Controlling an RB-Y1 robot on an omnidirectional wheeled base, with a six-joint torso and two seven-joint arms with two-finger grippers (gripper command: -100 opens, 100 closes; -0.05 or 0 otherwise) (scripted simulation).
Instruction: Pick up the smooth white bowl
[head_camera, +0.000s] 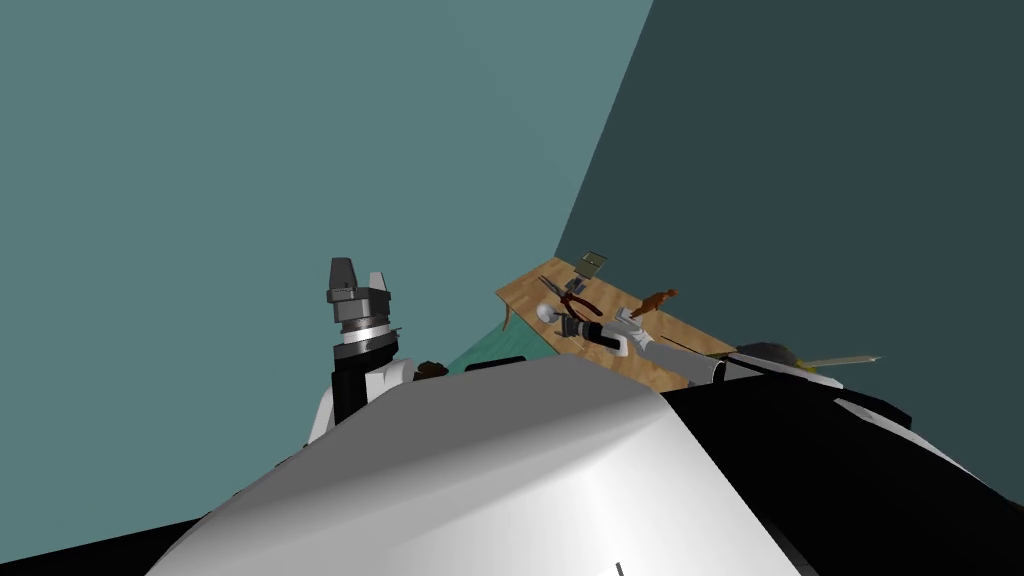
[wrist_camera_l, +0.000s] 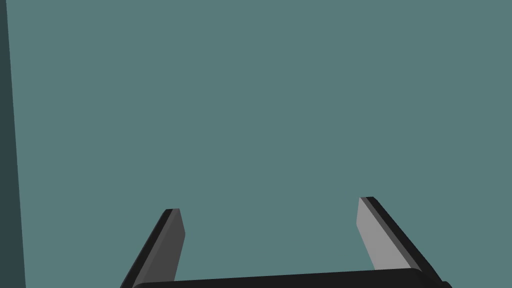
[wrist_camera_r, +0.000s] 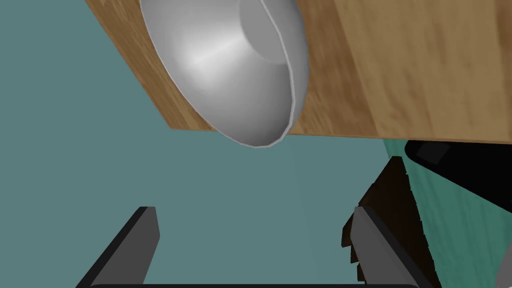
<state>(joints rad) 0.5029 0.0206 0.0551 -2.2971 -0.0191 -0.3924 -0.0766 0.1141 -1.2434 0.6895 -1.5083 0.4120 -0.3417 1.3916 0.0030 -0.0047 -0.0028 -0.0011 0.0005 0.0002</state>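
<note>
Here, the white bowl (wrist_camera_r: 225, 65) sits near the edge of the wooden table (wrist_camera_r: 400, 65), at about twelve o'clock from the right gripper (wrist_camera_r: 254, 210), whose jaws stand spread, clear of it. The left gripper (wrist_camera_l: 270, 205), raised at the robot's ten o'clock, has its jaws spread too.

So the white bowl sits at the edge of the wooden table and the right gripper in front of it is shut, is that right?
Not quite: the right gripper is open, its two fingers standing wide apart with nothing between them, as the right wrist view shows. The white bowl does sit at the edge of the wooden table, ahead of it.
</note>
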